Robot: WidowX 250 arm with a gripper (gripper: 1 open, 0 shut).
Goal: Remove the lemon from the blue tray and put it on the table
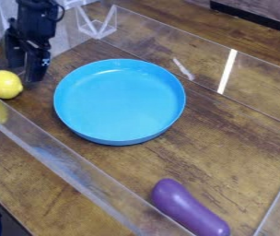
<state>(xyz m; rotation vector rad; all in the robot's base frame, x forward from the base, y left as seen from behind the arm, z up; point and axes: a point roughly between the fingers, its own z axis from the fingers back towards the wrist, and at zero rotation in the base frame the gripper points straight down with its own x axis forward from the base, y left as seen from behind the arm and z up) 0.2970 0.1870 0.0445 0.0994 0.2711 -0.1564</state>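
Nearest the camera, well in front of the blue tray (118,100) and off to its right, a glossy purple eggplant-shaped object (187,207) lies on the table (228,138), whose dark wood-grain planks shine with reflections inside clear acrylic walls. The blue tray itself is a wide, shallow, smooth plastic round with a raised rim, and it holds nothing. Left of the tray, clear of its rim, the lemon (5,84) sits on the table: small, bright yellow, smooth, nearly round, so no long axis to speak of. The tool (29,61) hangs just behind and to the right of the lemon, over the table to the left of the tray, its dark fingers apart from the fruit and holding nothing; how wide they stand I cannot tell
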